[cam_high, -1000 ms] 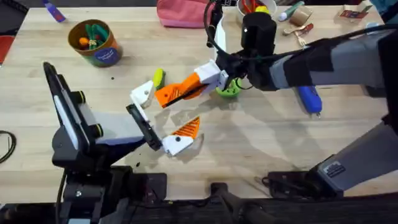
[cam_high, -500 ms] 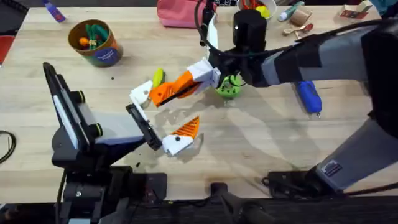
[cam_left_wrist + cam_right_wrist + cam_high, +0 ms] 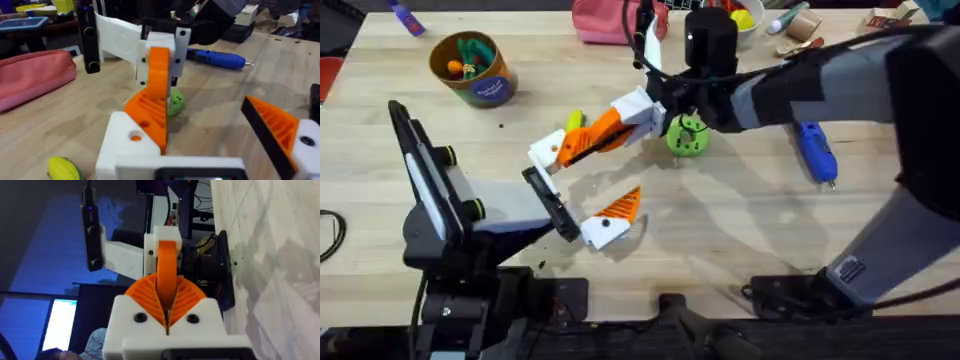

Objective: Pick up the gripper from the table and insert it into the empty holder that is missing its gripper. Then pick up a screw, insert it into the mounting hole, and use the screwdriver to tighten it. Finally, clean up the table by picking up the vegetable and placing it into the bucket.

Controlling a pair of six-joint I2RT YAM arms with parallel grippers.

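**Orange finger meets its mount mid-worktop**

Wooden worktop (image 3: 740,230), seen from overhead: the right arm reaches across the middle, its claw (image 3: 588,143) pinched shut on the small orange wedge-shaped gripper (image 3: 595,135), whose low end sits against the empty white holder (image 3: 549,150) of the left claw (image 3: 582,190). The left claw stands wide open, holding nothing; its other jaw already carries an orange ribbed wedge w/ white mount (image 3: 612,218). In the left wrist view the gripper (image 3: 154,95) stands tilted, its foot on the holder (image 3: 131,145) beside the mounting hole; whether it is fully seated, cannot tell.

Handling, as a judgement: the part looks like light, stiff printed plastic w/ ribbed faces, so unlikely to slip or crush; best held by its flat sides near the upper end, leaving the foot free to slide in.

Blue power screwdriver (image 3: 816,152) lies well to the right. Tan-orange bucket (image 3: 472,68) stands far left. Toy corn cob (image 3: 574,122) lies just beyond the holder.
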